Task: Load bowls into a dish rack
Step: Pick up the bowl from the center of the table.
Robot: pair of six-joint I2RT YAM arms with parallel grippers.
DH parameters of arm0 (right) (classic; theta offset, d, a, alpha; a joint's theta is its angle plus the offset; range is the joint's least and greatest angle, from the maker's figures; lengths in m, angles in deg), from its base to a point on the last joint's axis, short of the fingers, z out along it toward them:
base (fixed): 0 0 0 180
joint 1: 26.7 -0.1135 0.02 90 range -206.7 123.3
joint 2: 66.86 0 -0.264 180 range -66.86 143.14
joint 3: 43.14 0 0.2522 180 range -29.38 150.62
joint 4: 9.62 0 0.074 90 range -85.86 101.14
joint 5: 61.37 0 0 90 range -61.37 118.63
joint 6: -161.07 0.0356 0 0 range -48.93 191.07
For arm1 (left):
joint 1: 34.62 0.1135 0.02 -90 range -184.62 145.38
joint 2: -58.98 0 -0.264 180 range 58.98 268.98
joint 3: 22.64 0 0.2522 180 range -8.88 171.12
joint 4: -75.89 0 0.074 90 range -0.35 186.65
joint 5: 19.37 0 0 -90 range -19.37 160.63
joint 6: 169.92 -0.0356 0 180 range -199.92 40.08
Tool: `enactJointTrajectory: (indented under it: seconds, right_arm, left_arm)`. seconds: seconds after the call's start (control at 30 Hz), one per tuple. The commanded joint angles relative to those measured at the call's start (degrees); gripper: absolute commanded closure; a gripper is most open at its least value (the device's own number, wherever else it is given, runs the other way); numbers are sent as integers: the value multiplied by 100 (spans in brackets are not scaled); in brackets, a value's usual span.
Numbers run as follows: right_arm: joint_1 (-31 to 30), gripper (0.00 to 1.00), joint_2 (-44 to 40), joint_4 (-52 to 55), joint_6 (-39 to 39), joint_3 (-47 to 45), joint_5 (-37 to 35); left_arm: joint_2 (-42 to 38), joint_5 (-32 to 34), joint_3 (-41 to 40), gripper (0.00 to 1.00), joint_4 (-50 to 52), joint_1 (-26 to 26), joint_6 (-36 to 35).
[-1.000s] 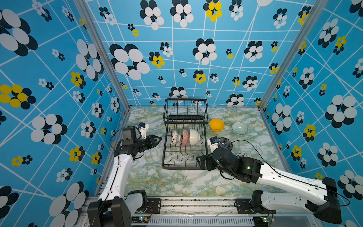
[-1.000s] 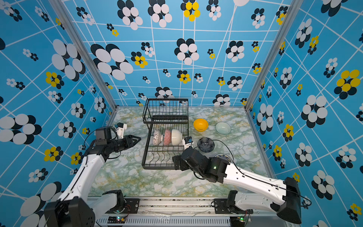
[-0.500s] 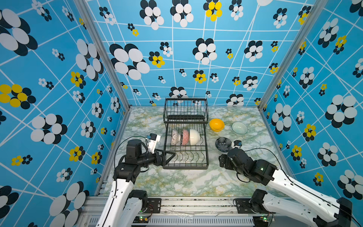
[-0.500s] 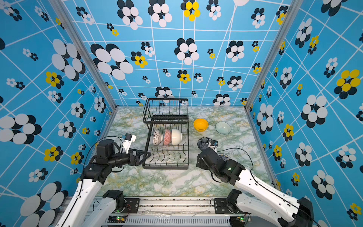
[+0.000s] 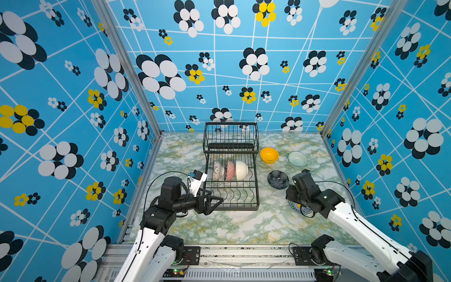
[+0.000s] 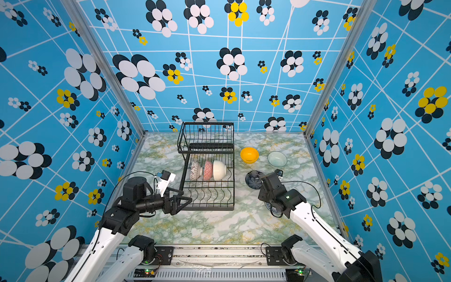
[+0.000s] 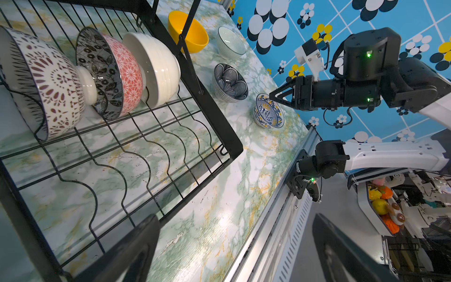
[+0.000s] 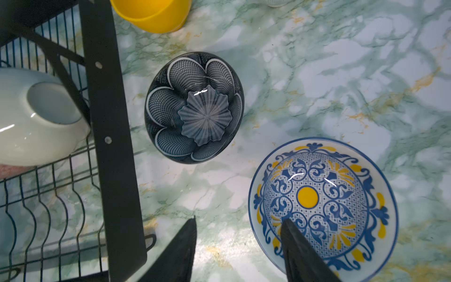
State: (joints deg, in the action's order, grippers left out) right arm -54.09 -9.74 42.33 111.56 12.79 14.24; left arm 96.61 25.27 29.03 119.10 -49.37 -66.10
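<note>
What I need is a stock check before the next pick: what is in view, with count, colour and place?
dish rack: one, black wire, mid-table
racked bowls: three, on edge in the lower tray: black-and-white bowl, pink-red bowl, cream-white bowl
yellow bowl: one, plain yellow, on the table right of the rack
glass bowl: one, pale clear, right of the yellow bowl
navy bowl: one, dark patterned, beside the rack's right edge
blue-yellow bowl: one, under the right gripper
table: one, green-white marble
left gripper: one, black, open, empty, at the rack's near corner
right gripper: one, black, jaws apart above the blue-yellow bowl
</note>
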Motion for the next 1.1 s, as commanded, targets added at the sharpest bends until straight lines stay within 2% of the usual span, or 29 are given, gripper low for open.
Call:
enactJointTrajectory:
  seconds: [0.0,0.2,0.47,0.67,1.07]
  right_arm:
    - [278,43,209,-405,-472,150,326]
    - [784,49,668,-947,-866,206,685]
    - [914,61,1398,-1318,-1138,529,682]
    - [921,63,2027,-1370,-1304,805,619]
    - [964,65,2273,-972,-1621,971,142]
  left_arm:
    - [11,1,101,1,96,-46,-126]
    - [-2,47,91,1,96,-102,-126]
    - [27,-143,76,1,17,-134,-117]
    - [1,-63,76,1,72,-245,-141]
    - [-91,5,72,1,63,-259,-143]
